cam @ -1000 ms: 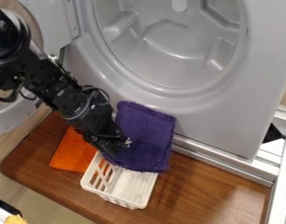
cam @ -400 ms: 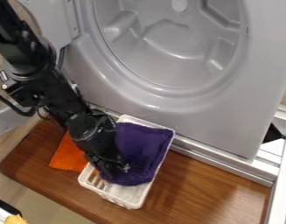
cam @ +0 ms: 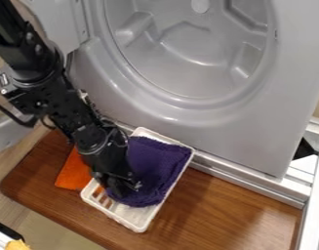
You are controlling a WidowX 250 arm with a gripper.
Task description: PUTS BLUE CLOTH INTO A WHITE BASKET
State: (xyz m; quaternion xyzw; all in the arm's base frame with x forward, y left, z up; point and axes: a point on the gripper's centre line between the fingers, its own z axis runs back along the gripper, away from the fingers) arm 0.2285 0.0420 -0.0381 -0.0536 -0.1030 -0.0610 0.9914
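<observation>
White basket [cam: 137, 225] and claw [cam: 130, 186] have slipped slightly toward the picture's left since the previous frame, the blue-purple cloth [cam: 158, 168] going along with them; in the first frame that cloth hung across the basket's far half. Now the claw is over the basket's inside, at the cloth's left edge – I cannot tell how far open it is, or whether it has hold of the cloth. The cloth lies bunched in the basket's middle and far part, with white lattice showing at the near end. Over the basket's left side slants the black arm [cam: 54, 100], coming from the upper left. Just left of the basket lies an orange cloth [cam: 73, 173], partly behind the arm. Under the basket is a brown wooden board [cam: 220, 205], and beyond its far end stands a grey machine [cam: 253, 132] – its big round opening [cam: 191, 53] facing out.
</observation>
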